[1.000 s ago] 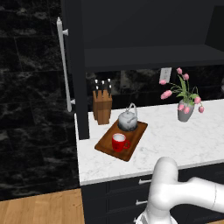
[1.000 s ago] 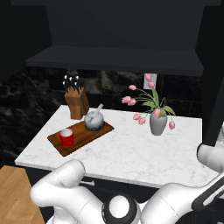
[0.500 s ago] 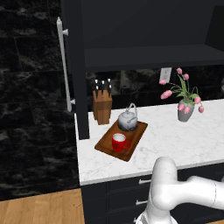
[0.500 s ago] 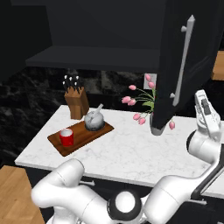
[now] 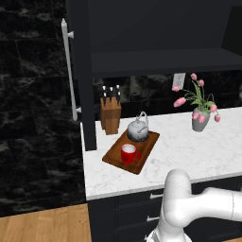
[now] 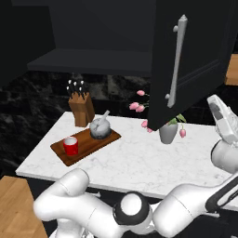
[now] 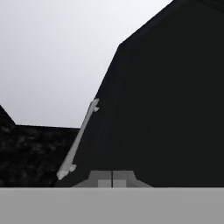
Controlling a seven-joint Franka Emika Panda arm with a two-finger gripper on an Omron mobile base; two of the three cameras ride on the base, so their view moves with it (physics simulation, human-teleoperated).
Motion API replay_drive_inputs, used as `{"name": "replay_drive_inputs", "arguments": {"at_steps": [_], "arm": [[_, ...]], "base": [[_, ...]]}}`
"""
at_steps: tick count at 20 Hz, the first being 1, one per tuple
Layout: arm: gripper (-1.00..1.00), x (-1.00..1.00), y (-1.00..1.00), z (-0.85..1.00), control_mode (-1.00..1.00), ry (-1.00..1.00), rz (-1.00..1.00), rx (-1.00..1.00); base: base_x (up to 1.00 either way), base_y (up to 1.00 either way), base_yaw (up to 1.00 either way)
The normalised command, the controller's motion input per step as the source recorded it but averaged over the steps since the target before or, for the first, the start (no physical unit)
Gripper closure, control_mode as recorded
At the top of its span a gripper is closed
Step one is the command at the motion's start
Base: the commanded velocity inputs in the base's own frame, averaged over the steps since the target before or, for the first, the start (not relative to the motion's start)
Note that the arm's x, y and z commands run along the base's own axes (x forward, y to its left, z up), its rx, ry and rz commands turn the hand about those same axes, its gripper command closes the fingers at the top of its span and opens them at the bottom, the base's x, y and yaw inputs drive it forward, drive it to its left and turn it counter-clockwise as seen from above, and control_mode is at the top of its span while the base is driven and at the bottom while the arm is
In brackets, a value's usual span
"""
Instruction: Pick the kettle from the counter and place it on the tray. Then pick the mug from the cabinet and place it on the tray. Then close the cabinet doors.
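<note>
The grey kettle (image 5: 138, 131) (image 6: 101, 128) and the red mug (image 5: 127, 153) (image 6: 70, 146) both stand on the wooden tray (image 5: 144, 144) (image 6: 88, 142), which lies on the white marble counter (image 5: 189, 151) (image 6: 139, 162). Above it the dark cabinet (image 5: 160, 61) (image 6: 93, 60) is open. Its left door (image 5: 80, 94) stands wide, with a silver bar handle (image 5: 68, 71). The right door (image 6: 195, 60) hangs partly swung in, bar handle (image 6: 174, 62) facing me. My gripper (image 7: 112, 179) is shut, holds nothing and is close against that door's outer face (image 7: 166, 109); its white hand (image 6: 223, 122) sits at the door's right.
A wooden knife block (image 5: 110, 116) (image 6: 80, 109) stands behind the tray near the left door. A grey vase of pink tulips (image 5: 201, 118) (image 6: 168, 132) sits on the counter under the right door's lower edge. Dark drawers run below the counter.
In the right base view the right door has swung leftward into view, toward the cabinet, with my hand following behind it. The kettle, mug, tray and left door have not moved.
</note>
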Motion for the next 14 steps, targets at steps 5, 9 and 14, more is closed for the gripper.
{"name": "replay_drive_inputs", "arguments": {"at_steps": [5, 9, 14], "arm": [[1.00, -0.28, 0.57, 0.27, -1.00, 0.33, -0.40, -0.20], [1.00, -0.04, 0.89, 0.40, -1.00, 0.41, -0.37, -0.20], [1.00, 0.03, 1.00, 0.23, -1.00, 0.29, -0.32, -0.18]], "base": [[0.00, 0.00, 0.00], [0.00, 0.00, 0.00], [0.00, 0.00, 0.00]]}}
